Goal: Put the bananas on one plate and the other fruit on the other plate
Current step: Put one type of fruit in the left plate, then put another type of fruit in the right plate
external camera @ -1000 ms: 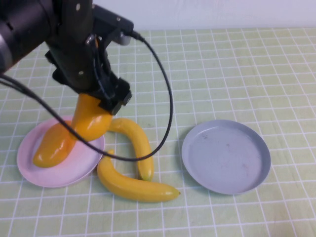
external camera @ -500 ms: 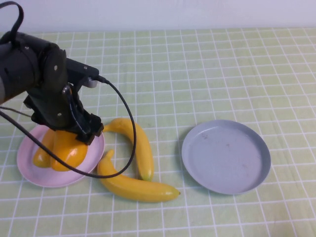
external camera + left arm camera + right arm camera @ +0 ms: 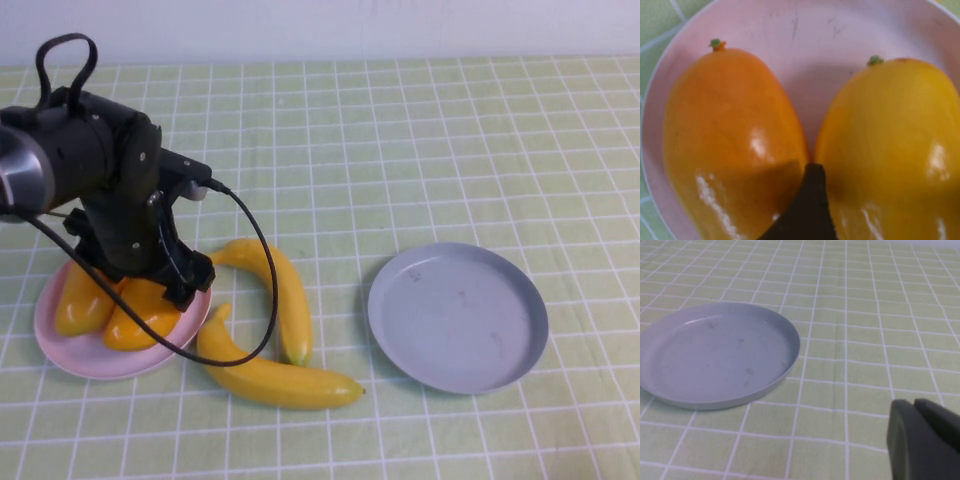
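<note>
The left arm bends low over the table's nine o'clock side, its black wrist and a looping cable hanging above the pink plate point(image 3: 60, 352). The left claw point(image 3: 807, 200) sits directly over the plate; only one dark fingertip shows in the left wrist view, wedged between the two mango-like fruits, and the claw is spread wide. It grips neither fruit. The right claw point(image 3: 925, 440) hovers over bare checked cloth at the grey-blue plate's point(image 3: 457, 317) four o'clock in the right wrist view, its fingers pressed together.

The pink plate holds both fruits side by side, touching: one fruit point(image 3: 78, 302) and the other fruit point(image 3: 140, 315). The grey-blue plate, at three o'clock, carries nothing. The two bananas lie on the cloth between the plates, one banana point(image 3: 277, 290) curving above the second banana point(image 3: 270, 378), just beside the pink plate.
</note>
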You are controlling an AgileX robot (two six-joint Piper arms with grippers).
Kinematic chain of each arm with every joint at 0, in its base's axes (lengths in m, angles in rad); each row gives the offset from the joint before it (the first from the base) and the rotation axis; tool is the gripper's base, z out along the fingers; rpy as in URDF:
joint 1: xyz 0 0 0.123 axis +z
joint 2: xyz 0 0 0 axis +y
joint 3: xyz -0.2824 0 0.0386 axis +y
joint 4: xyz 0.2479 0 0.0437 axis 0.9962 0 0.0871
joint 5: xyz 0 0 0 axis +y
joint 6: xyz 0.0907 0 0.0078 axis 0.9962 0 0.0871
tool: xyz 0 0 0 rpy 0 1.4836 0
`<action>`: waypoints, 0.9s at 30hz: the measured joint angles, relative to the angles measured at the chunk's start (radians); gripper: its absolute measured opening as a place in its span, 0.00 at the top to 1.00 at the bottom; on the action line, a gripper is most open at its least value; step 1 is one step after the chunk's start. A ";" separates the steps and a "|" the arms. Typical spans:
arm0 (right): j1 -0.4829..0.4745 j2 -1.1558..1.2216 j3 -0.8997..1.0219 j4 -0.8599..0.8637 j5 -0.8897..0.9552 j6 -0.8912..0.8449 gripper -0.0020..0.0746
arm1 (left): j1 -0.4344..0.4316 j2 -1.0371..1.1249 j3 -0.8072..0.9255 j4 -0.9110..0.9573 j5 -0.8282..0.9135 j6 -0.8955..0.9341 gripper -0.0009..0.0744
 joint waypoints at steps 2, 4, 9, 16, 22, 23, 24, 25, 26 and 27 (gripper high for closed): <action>0.000 0.000 0.000 0.000 0.000 0.000 0.99 | 0.000 0.000 -0.024 0.000 0.035 -0.002 0.14; 0.000 0.000 0.000 0.000 0.000 0.000 0.99 | 0.000 0.000 -0.059 -0.002 0.078 -0.007 0.14; 0.000 0.000 0.000 0.000 0.000 0.000 0.99 | 0.000 -0.006 -0.156 -0.032 0.176 -0.024 0.31; 0.000 0.000 0.000 0.000 0.000 0.000 0.99 | 0.000 -0.130 -0.179 -0.065 0.203 -0.006 0.92; 0.000 0.000 0.000 0.000 0.000 0.000 0.99 | 0.000 -0.379 -0.113 -0.072 0.136 -0.010 0.98; 0.000 0.000 0.000 0.000 0.000 0.000 0.99 | 0.000 -0.421 -0.094 -0.075 0.122 -0.017 0.98; 0.000 0.000 0.000 0.000 0.000 0.000 0.99 | 0.000 -0.475 -0.064 -0.077 0.103 -0.017 0.98; 0.000 0.000 0.000 0.000 0.000 0.000 0.99 | 0.000 -0.531 -0.030 -0.079 0.080 -0.022 0.98; 0.000 0.000 0.000 0.000 0.000 0.000 0.99 | 0.000 -0.576 0.000 -0.079 0.066 -0.024 0.98; 0.000 0.000 0.000 0.000 0.000 0.000 0.99 | 0.000 -0.645 0.049 -0.079 0.040 -0.026 0.98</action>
